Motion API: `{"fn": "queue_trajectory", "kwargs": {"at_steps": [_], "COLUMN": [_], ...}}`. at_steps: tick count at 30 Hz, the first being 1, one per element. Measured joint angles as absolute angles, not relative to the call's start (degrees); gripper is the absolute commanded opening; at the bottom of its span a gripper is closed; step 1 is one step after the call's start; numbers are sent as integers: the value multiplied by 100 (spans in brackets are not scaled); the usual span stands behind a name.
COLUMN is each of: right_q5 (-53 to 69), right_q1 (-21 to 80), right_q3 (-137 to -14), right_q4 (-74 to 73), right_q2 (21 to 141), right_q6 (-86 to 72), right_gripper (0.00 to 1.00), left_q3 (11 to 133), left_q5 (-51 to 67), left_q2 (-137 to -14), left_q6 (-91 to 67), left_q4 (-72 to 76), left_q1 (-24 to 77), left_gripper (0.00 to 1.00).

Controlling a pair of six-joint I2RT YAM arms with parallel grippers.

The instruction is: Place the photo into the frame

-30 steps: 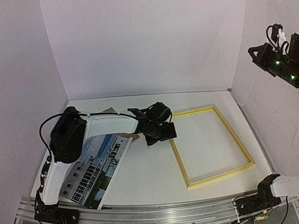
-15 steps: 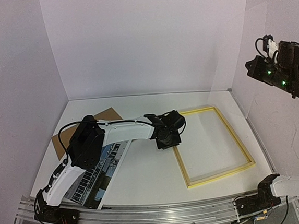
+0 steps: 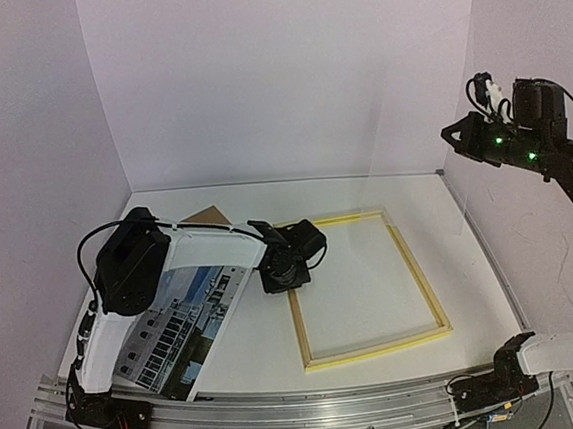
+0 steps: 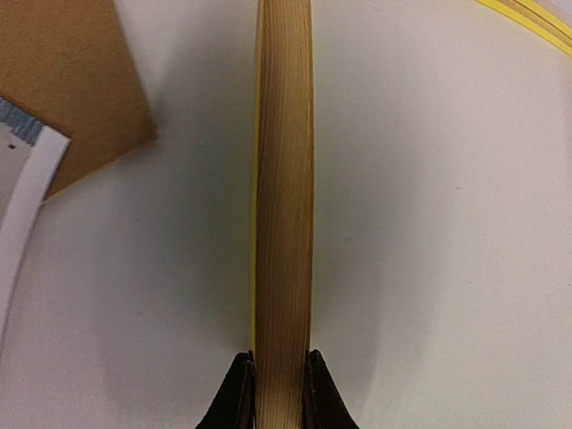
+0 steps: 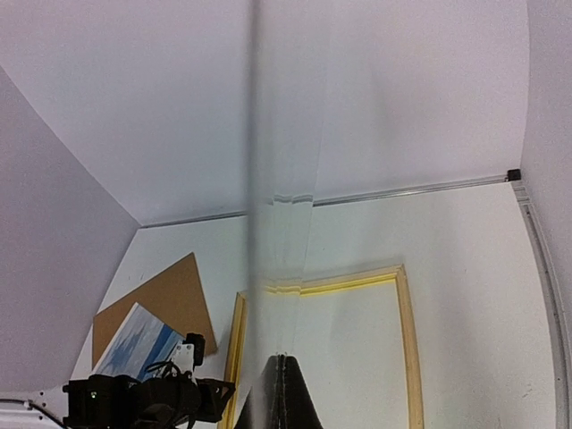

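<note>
The frame [image 3: 420,281] lies flat on the white table, a thin yellow rectangle with pale wood showing. My left gripper [image 3: 277,269] is shut on its left rail; in the left wrist view the wooden rail [image 4: 283,179] runs straight up from between the fingertips [image 4: 239,380] of the left gripper [image 4: 282,359]. The photo [image 3: 179,324], a white building under blue sky, lies at the near left, partly under my left arm. My right gripper [image 3: 450,133] hangs high at the right, shut on a clear sheet [image 5: 277,161] that rises from the right gripper [image 5: 281,359].
A brown backing board [image 3: 204,217] lies behind the photo, its corner close to the frame's left rail [image 4: 71,80]. White walls close the table at the back and sides. A metal rail [image 3: 313,408] runs along the near edge.
My left gripper has shut on the frame's left rail and dragged the frame leftward toward the photo. The right arm has drifted left, still holding the clear sheet.
</note>
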State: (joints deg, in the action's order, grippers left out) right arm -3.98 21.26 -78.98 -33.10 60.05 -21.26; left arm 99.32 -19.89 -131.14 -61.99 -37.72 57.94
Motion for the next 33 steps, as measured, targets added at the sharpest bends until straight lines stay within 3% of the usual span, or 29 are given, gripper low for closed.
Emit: {"fn": "queue_trajectory", "kwargs": {"at_steps": [6, 11, 15, 20, 24, 33], "right_q5": [459, 1068, 1493, 2022, 2286, 2846], "right_q1": [2126, 2126, 2126, 2126, 2126, 2276], "right_q3": [-7897, -7732, -7506, -7229, -6975, -6176], "right_q4": [-3310, -3299, -3310, -3312, -3314, -2690], "right_q2": [6191, 6192, 6191, 6191, 6133, 6178], "right_q6": [-2243, -2516, -2772, -3159, -3439, -4299], "right_gripper": [0, 0, 0, 0, 0, 0], "left_q3": [8455, 8045, 8050, 8186, 8250, 7536], "left_q5": [-1907, -1638, -1401, -1348, -1409, -2066], "left_q2": [-12231, -12000, -11998, -11998, -11802, -9451], "left_q6": [-5785, -4974, -4497, -4289, -4369, -5267], "left_q4": [-3136, -2612, -2449, -2791, -3178, -3927], "left_q1": [5452, 5244, 4999, 4848, 4831, 4402], "left_gripper": [7, 9, 44, 64, 97, 100]}}
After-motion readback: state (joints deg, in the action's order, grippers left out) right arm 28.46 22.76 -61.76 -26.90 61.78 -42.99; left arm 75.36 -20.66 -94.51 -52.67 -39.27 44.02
